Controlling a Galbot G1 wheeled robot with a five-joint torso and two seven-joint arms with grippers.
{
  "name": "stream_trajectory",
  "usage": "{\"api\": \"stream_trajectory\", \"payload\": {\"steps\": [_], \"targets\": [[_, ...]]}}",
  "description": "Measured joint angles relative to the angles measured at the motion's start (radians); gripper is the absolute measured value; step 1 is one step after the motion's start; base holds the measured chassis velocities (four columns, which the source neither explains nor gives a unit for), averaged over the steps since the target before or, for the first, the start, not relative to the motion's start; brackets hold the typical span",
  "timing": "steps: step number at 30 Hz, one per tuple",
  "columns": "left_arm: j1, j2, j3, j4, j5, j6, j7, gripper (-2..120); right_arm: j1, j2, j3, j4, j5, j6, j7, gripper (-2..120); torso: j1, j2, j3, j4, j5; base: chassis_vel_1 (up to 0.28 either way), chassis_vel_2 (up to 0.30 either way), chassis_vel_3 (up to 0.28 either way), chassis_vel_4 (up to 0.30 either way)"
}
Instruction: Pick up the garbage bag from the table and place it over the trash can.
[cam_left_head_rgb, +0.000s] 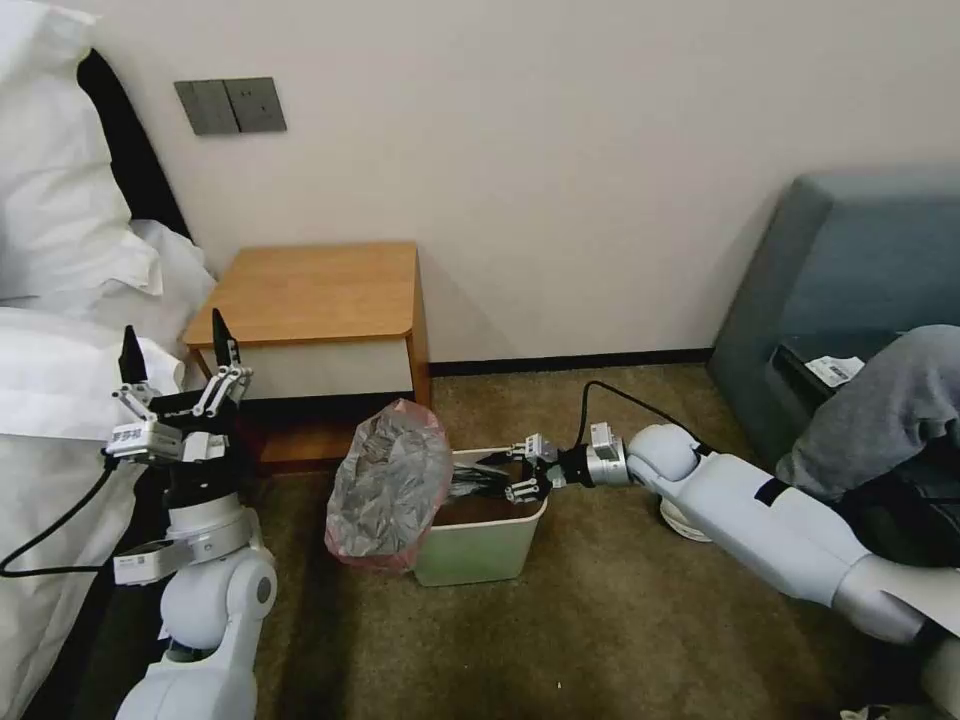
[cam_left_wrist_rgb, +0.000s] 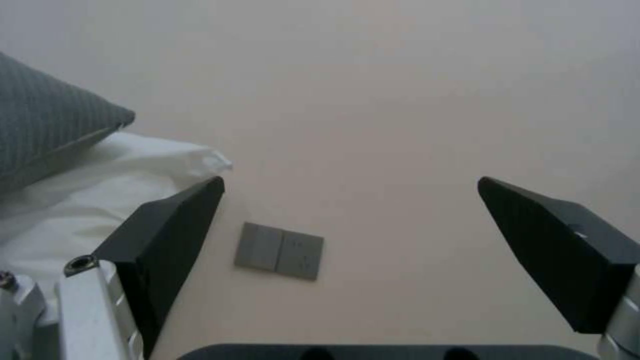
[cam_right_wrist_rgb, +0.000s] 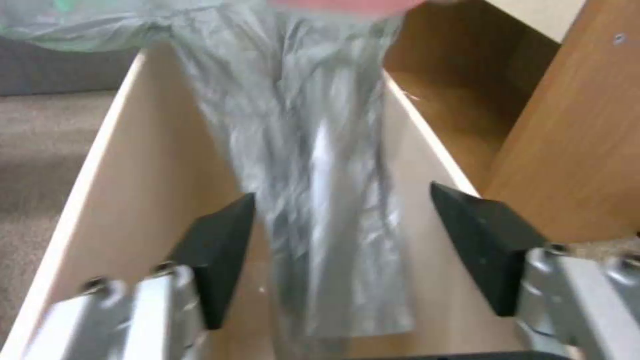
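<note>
Right gripper (cam_left_head_rgb: 498, 474), fingers spread, reaches over the bin's (cam_left_head_rgb: 480, 550) open mouth from its 3 o'clock side, the bag's (cam_left_head_rgb: 392, 482) grey tail lying loose between the fingers (cam_right_wrist_rgb: 217, 255) inside the bin. Most of the bag bulges over the bin's 9 o'clock rim. At the bin's 11 o'clock stands the table (cam_left_head_rgb: 318, 292). Left gripper (cam_left_head_rgb: 177, 358) points upward at the table's 8 o'clock, fingers apart.

Grey wall switches (cam_left_head_rgb: 230, 105), white pillows (cam_left_head_rgb: 60, 210), blue armchair (cam_left_head_rgb: 850, 270).

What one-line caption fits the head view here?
Right end effector open over the trash can, garbage bag draped over its far rim; left end effector raised, open.
</note>
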Motion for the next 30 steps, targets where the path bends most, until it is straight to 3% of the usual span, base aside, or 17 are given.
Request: {"api": "stream_trajectory", "payload": {"steps": [6,21,30], "targets": [[0.001,-0.002,0.001,-0.004,0.002,0.001,0.000,96,0.000,-0.013,0.015,0.009,0.006,0.000,-0.003,97,0.000,0.000,0.000,0.0001,0.0000,0.000,0.000,0.000,0.000],[-0.002,-0.005,0.004,-0.007,0.016,0.010,0.000,96,-0.040,-0.077,0.153,0.067,0.032,0.000,0.000,100,0.000,0.000,0.000,0.0000,0.0000,0.000,0.000,0.000,0.000],[0.015,0.024,0.033,-0.069,0.073,0.100,0.018,99,-0.167,-0.104,0.399,0.205,0.058,-0.004,0.118,100,0.000,0.000,0.000,0.0001,0.0001,0.000,0.000,0.000,0.000]]}}
